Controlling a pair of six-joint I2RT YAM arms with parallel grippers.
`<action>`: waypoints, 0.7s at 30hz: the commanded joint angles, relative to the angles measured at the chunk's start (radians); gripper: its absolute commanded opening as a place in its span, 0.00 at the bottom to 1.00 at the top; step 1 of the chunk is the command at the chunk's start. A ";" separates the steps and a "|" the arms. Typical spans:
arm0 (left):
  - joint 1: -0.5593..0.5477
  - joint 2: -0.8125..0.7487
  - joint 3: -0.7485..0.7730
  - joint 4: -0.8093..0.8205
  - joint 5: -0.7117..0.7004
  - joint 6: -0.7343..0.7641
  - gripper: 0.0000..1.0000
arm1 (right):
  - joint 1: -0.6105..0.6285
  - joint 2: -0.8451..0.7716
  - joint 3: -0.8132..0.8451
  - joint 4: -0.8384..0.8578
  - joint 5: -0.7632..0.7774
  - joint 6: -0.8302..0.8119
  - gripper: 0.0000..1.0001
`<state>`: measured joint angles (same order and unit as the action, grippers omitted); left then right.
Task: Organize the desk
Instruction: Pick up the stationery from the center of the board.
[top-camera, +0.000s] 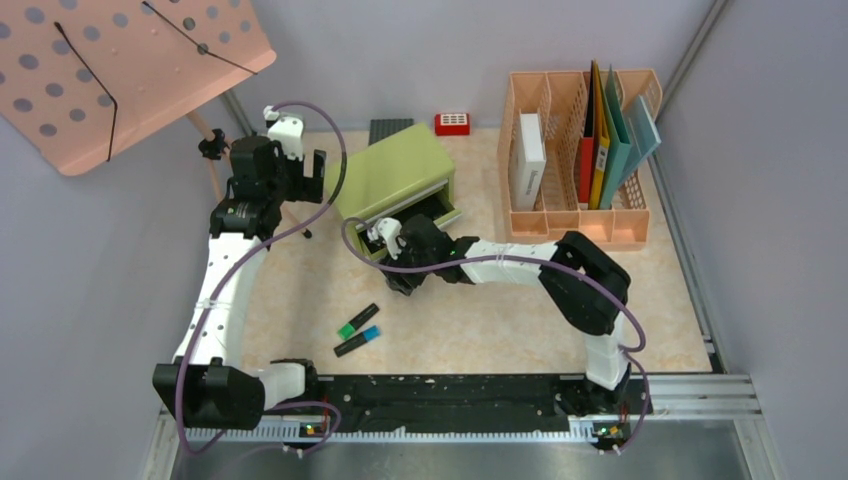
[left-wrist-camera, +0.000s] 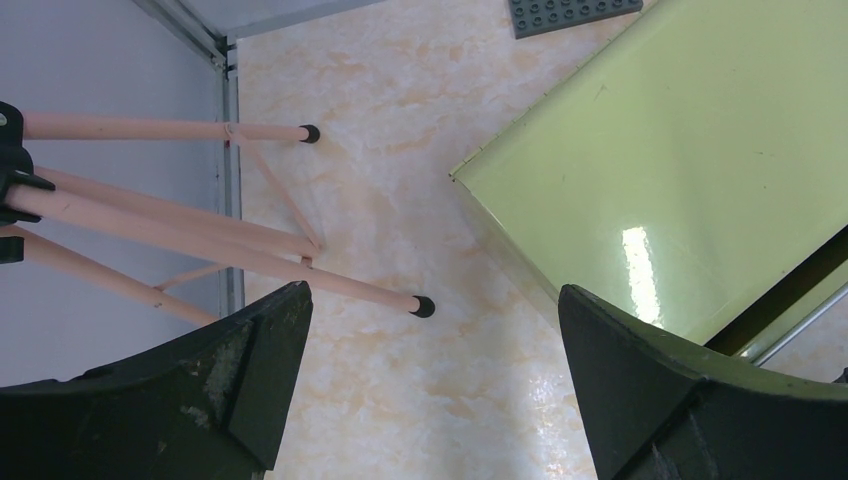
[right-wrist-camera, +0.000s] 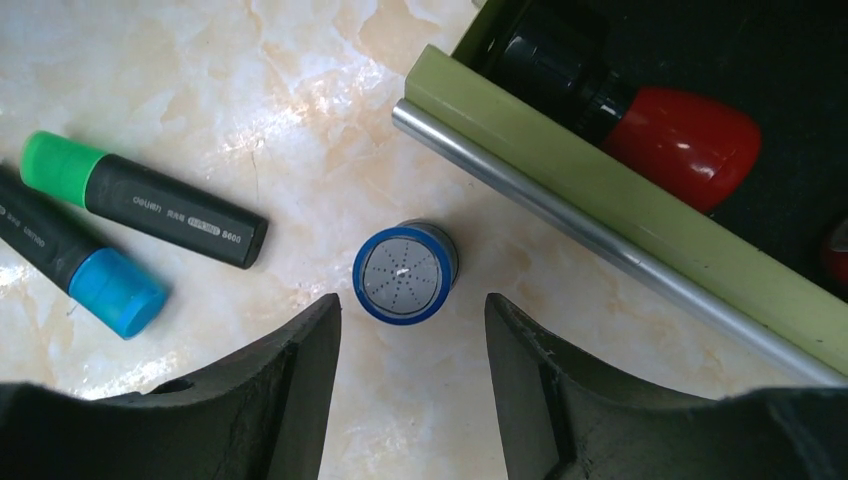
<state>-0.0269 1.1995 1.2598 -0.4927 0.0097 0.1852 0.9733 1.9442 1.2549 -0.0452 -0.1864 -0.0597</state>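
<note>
Currently, right hand (right-wrist-camera: 412, 305) spread, blue-rimmed cylinder (right-wrist-camera: 405, 272) just ahead

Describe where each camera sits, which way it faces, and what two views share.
Top external: above and behind the robot, looking down on the beige marble-patterned desk; the left arm and right arm show.
Left wrist: on the left arm, facing down at a glossy green metal cabinet; open left gripper shows.
Right wrist: facing down at a small blue-rimmed cylinder by the open drawer; open right gripper shows.
Shared: top and right wrist both show the black green-capped highlighter.
</note>
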 joint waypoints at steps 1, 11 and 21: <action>0.005 -0.027 0.000 0.035 0.001 0.001 0.99 | 0.010 0.020 0.033 0.072 0.016 0.041 0.54; 0.005 -0.024 0.001 0.027 0.007 0.003 0.99 | 0.016 0.040 0.053 0.084 -0.008 0.094 0.51; 0.005 -0.024 0.005 0.019 0.012 0.005 0.99 | 0.018 0.058 0.106 0.060 -0.030 0.103 0.42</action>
<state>-0.0269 1.1995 1.2598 -0.4931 0.0105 0.1852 0.9752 1.9900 1.3117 -0.0074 -0.1925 0.0288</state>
